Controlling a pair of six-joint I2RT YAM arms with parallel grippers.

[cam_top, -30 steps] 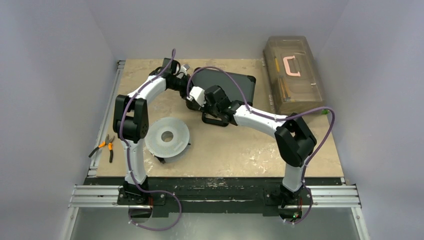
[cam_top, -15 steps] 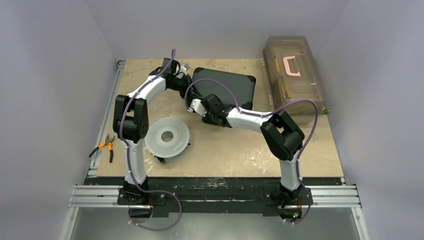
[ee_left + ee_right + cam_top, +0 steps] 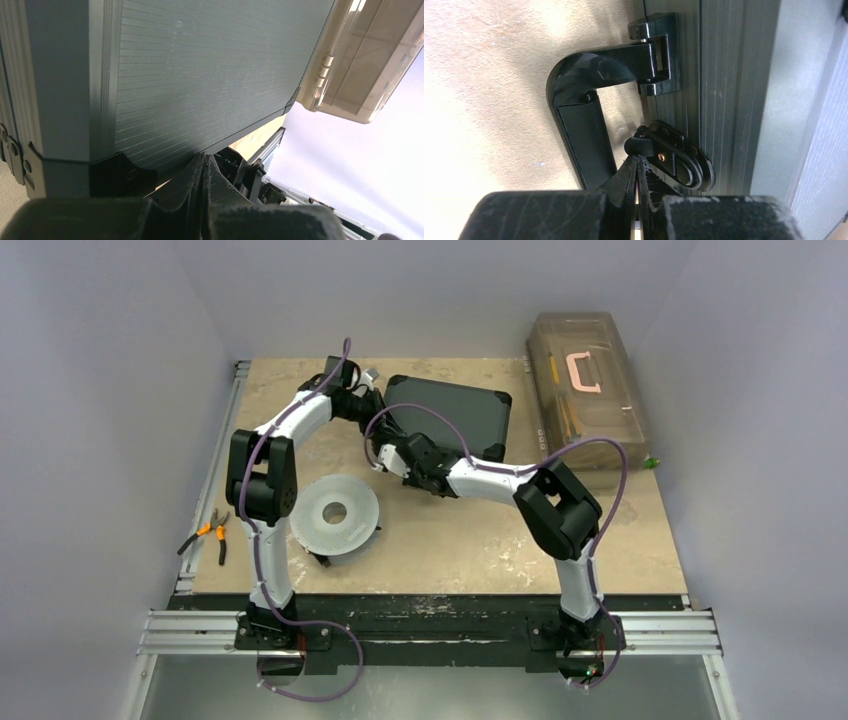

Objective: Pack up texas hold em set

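Observation:
The black briefcase [image 3: 455,410] of the texas hold em set lies shut on the table at the back middle. Its chips, cards and buttons are hidden. My left gripper [image 3: 372,400] is shut and empty against the case's left front corner; in the left wrist view its tips [image 3: 204,157] touch the edge of the ribbed case [image 3: 200,75]. My right gripper [image 3: 385,455] is shut and empty at the case's front side. In the right wrist view its tips [image 3: 637,159] touch the black latch [image 3: 674,160] beside the black handle [image 3: 579,100].
A translucent brown toolbox [image 3: 585,385] with a pink handle stands at the back right, also in the left wrist view [image 3: 360,60]. A grey-white disc [image 3: 335,512] lies front left of the case. Orange-handled pliers [image 3: 212,532] lie at the table's left edge.
My right arm has moved down along the case's front side, bringing its shut tips to the latch. The left arm and the case have not moved.

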